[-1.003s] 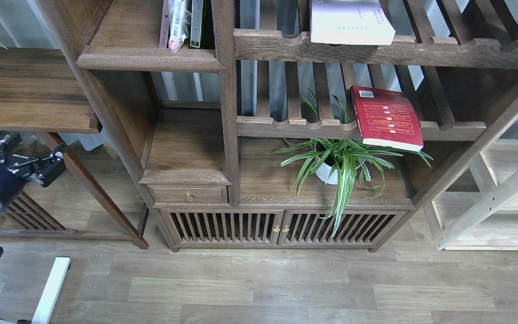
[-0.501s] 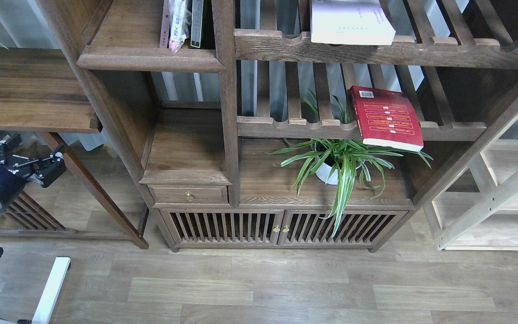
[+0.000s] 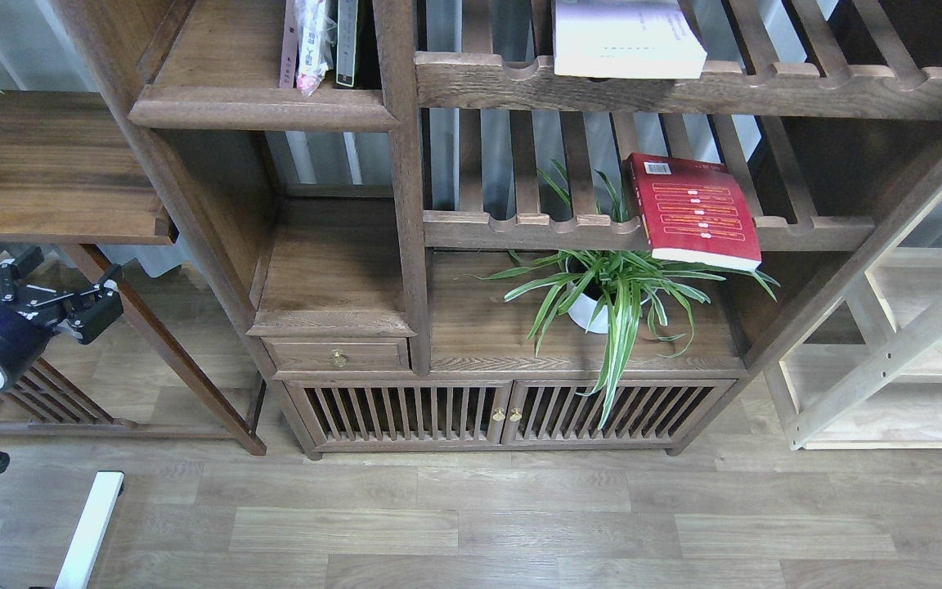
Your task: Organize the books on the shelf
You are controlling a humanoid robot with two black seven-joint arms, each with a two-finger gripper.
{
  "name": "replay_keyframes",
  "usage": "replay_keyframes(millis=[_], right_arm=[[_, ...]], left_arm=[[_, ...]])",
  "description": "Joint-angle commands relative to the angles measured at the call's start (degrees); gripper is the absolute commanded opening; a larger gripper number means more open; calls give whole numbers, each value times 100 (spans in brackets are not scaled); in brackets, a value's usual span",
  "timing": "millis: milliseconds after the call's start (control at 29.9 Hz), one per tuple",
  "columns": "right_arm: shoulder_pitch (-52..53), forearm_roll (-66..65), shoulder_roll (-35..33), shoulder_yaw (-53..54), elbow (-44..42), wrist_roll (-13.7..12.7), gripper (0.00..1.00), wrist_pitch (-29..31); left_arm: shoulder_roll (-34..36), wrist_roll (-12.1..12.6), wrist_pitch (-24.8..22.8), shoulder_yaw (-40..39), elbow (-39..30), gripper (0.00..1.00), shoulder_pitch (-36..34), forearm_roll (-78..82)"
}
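Two books lay flat on the racks – red book (image 3: 693,211), pale book (image 3: 626,38). Left pincer (image 3: 46,290) hung low, open, empty.

- A potted spider plant (image 3: 614,294) stood under the slatted rack (image 3: 569,225).
- A small drawer (image 3: 336,356) sat above two slatted cabinet doors (image 3: 504,413).
- A plastic-wrapped pink item (image 3: 307,41) stood upright.

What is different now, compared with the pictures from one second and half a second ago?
The whole view has shifted slightly: the furniture and books now sit a little further left and higher in the picture, so the head camera moved, not the things. The left gripper hangs low at the left as before, holding nothing. The red book and the pale book lie untouched on their slatted racks.
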Motion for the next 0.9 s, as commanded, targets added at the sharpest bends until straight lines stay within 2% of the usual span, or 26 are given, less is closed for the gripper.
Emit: replay_keyframes(millis=[0, 435, 669, 869], right_arm=[[0, -250, -1, -374, -31, -1, 1, -3], [-17, -1128, -1, -1711, -119, -1, 1, -170], [-70, -1648, 31, -2185, -119, -1, 1, -284], [-140, -1868, 962, -2616, -119, -1, 1, -768]], left_arm=[[-91, 0, -5, 70, -1, 100, 2, 0], [-311, 0, -23, 413, -1, 100, -42, 0], [-794, 18, -41, 703, -10, 100, -77, 334], [-1339, 106, -76, 879, -1, 100, -383, 896]])
